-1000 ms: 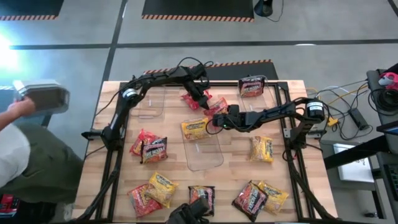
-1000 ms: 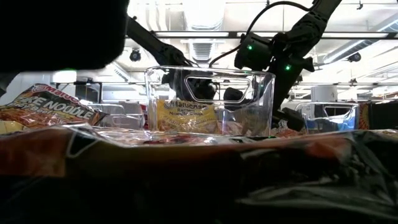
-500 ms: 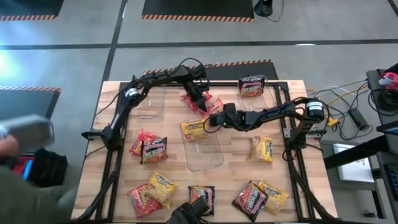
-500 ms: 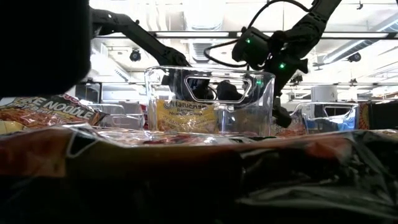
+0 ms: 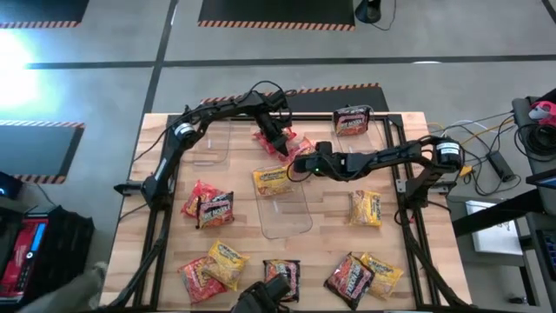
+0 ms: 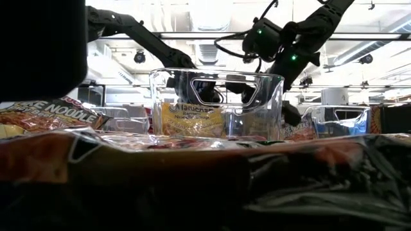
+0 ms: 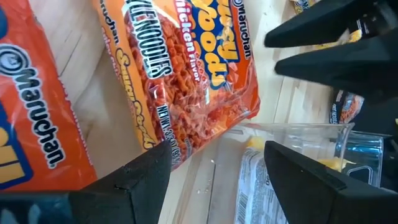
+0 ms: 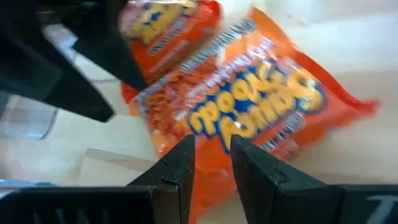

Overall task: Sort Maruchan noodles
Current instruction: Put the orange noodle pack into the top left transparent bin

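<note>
Two orange Maruchan noodle packets lie at the table's far middle. My right gripper [image 5: 301, 163] [image 8: 211, 165] comes in from the right and is nearly shut close to the nearer packet [image 8: 249, 106] [image 7: 186, 81] [image 5: 301, 143]. My left gripper [image 5: 281, 148] [image 7: 214, 171] hangs open over the same packet's other end, fingers on either side of it; I cannot tell whether they touch it. The second orange packet [image 7: 31, 124] [image 8: 168, 25] [image 5: 263, 136] lies just beyond. A yellow packet [image 5: 271, 180] lies in the clear middle bin [image 5: 291, 222]. My right gripper holds nothing between its two fingers. The fingers slant downward, coming from the table's right side. The nearer packet spreads out ahead of the fingers over the wood.
A clear bin [image 5: 208, 146] stands at the far left, and another at the far right holds a dark packet [image 5: 352, 122]. Several red, yellow and dark packets lie over the table's near half [image 5: 213, 209] [image 5: 365, 209] [image 5: 352, 276]. The middle bin's wall [image 6: 218, 106] stands in front of both grippers.
My right gripper has risen a little and tipped, still nearly shut. A person at the table's left side has moved away toward the near left corner.
</note>
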Robot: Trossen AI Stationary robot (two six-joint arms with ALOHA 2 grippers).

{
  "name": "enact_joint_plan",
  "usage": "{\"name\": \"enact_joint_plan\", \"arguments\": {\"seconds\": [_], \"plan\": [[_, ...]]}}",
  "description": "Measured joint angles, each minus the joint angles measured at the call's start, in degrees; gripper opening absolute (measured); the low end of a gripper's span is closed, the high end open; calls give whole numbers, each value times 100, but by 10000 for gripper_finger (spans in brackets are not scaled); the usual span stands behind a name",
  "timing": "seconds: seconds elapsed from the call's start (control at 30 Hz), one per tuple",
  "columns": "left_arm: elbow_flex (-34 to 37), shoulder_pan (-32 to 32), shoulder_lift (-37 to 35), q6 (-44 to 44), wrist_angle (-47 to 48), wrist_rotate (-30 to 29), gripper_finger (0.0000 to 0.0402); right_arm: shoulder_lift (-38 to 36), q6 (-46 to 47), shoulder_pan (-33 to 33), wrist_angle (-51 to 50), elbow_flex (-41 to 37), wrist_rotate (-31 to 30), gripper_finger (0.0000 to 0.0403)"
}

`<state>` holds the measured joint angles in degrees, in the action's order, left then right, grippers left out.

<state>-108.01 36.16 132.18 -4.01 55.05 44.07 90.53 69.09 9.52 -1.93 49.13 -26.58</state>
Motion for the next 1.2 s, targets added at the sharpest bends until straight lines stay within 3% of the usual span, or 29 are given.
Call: {"name": "enact_joint_plan", "arguments": {"seconds": [0.23,0.43,0.73,1.2], "plan": [[2,4,0,-4,2,0,239,71,1222,-4,-843,0,18,93],[2,9,0,-29,48,1,239,380,1380,89,-702,-5,15,93],[2,28,-2,-107,92,0,239,949,1223,178,493,4,241,93],[-9,375,-67,-153,189,-59,240,1285,1103,214,756,8,558,93]]}}
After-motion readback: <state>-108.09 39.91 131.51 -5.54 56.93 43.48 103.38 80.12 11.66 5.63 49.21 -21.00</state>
